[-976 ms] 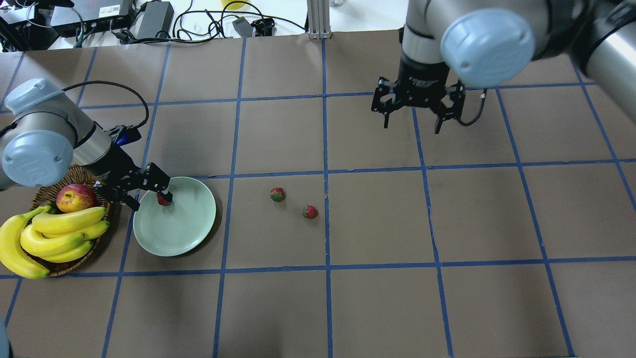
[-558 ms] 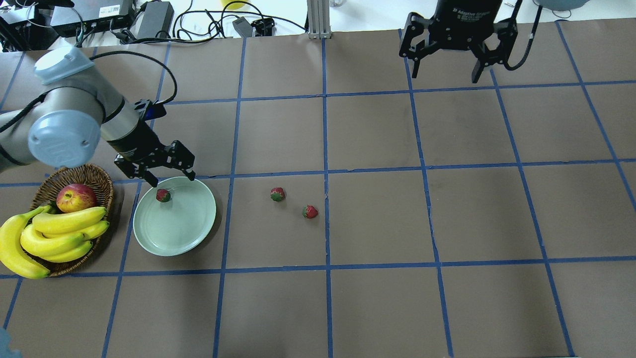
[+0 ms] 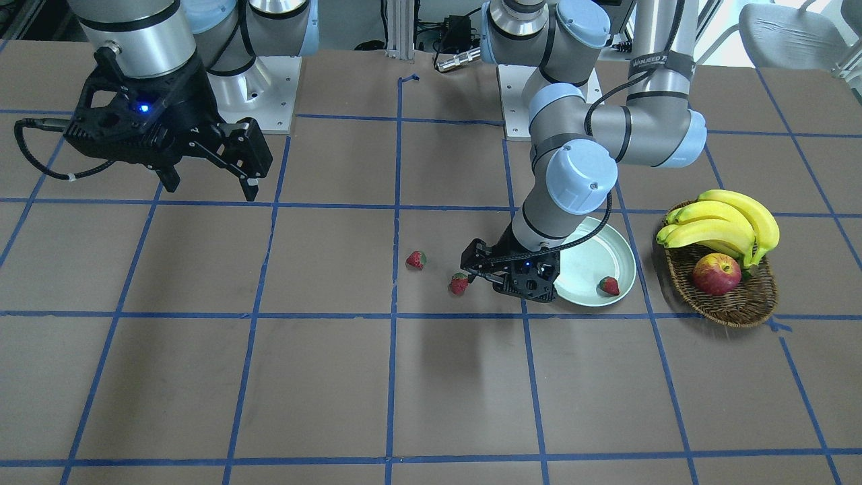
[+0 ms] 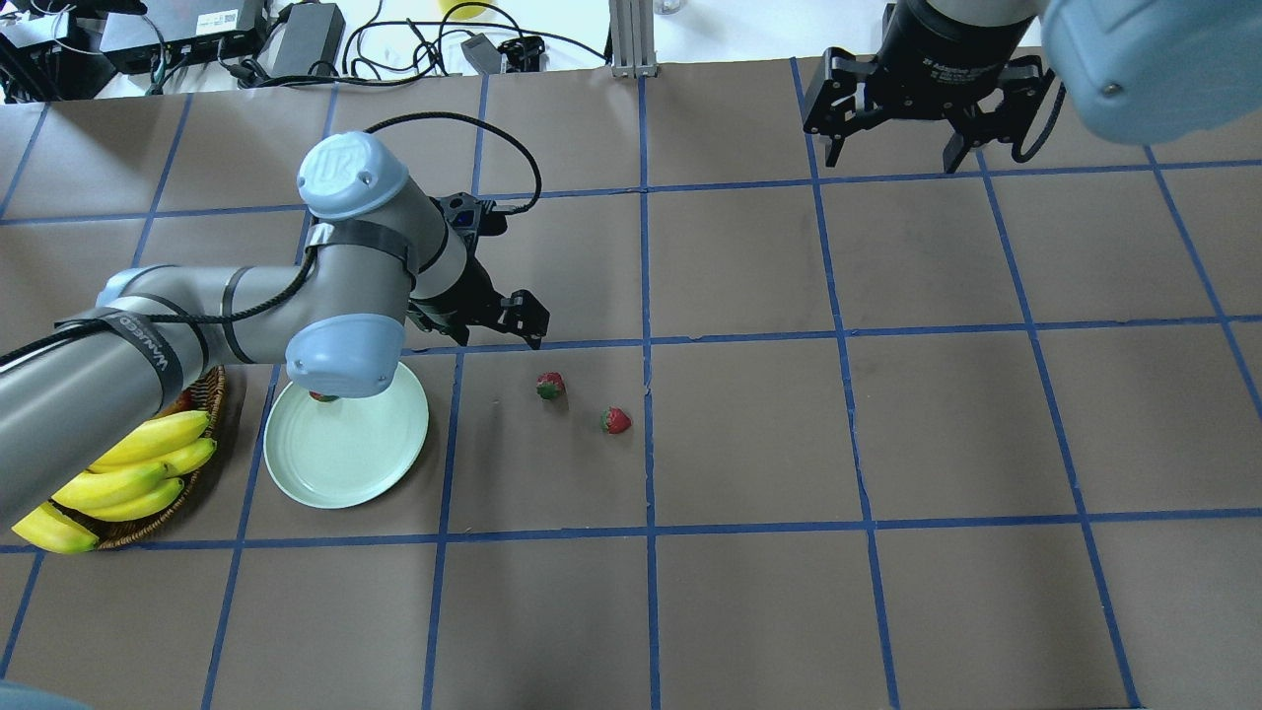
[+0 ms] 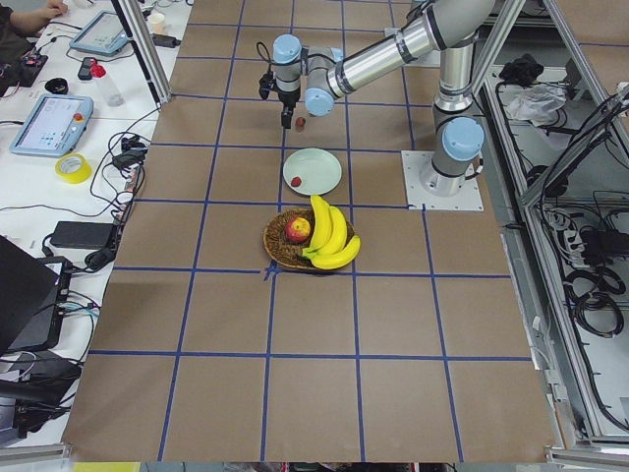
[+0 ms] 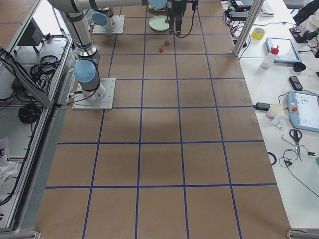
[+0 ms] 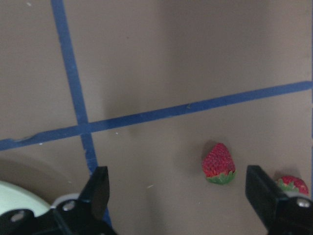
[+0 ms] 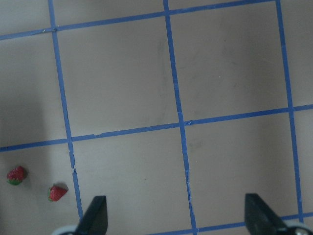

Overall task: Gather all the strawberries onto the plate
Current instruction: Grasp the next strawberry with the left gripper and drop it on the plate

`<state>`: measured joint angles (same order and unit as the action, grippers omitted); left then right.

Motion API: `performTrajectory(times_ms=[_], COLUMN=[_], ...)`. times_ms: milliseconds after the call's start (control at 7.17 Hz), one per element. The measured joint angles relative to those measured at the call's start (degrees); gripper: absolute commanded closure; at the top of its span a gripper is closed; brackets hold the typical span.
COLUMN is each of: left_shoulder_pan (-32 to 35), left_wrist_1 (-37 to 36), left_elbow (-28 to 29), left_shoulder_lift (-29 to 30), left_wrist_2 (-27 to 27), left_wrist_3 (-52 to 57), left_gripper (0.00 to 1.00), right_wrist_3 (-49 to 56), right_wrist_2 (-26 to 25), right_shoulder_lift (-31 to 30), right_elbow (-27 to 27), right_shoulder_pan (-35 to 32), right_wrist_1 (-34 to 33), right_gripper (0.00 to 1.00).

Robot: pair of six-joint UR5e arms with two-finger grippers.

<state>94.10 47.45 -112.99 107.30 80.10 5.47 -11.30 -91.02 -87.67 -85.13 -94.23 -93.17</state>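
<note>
One strawberry lies in the pale green plate, near its rim. In the overhead view the plate shows with that strawberry half hidden by my left elbow. Two more strawberries lie on the brown table to the right of the plate. My left gripper is open and empty, hovering between the plate and the nearer strawberry. The left wrist view shows both strawberries ahead of the open fingers. My right gripper is open and empty, high at the far right.
A wicker basket with bananas and a red-yellow apple stands beside the plate, away from the strawberries. Cables and power bricks lie beyond the table's far edge. Blue tape lines grid the table.
My left gripper moved right from over the plate toward the two strawberries on the table. My right arm rose a little.
</note>
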Motion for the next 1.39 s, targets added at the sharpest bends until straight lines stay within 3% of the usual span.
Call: performTrajectory(times_ms=[279, 418, 558, 697, 1394], left_shoulder_pan=[1.5, 2.5, 3.2, 3.6, 2.2], left_wrist_1=[-4.5, -5.5, -6.1, -6.2, -2.5], left_elbow=[-2.1, -2.3, -2.4, -2.5, -0.8], left_shoulder_lift=[2.2, 3.2, 4.0, 4.3, 2.3], left_wrist_2=[-0.8, -0.8, -0.6, -0.5, 0.2], left_wrist_3=[0.0, -0.3, -0.5, -0.6, -0.6], left_gripper=[0.08, 0.15, 0.48, 0.99, 1.00], right_wrist_3=[0.2, 0.2, 0.2, 0.2, 0.2], right_wrist_2=[-0.2, -0.3, -0.3, -0.3, -0.3], right_shoulder_lift=[-0.1, 0.1, 0.2, 0.3, -0.2], right_elbow=[0.5, 0.7, 0.7, 0.7, 0.7], right_shoulder_pan=[0.1, 0.1, 0.2, 0.2, 0.1], right_wrist_1=[0.2, -1.2, -1.8, -1.9, -0.1], right_gripper=[0.00, 0.00, 0.00, 0.00, 0.00])
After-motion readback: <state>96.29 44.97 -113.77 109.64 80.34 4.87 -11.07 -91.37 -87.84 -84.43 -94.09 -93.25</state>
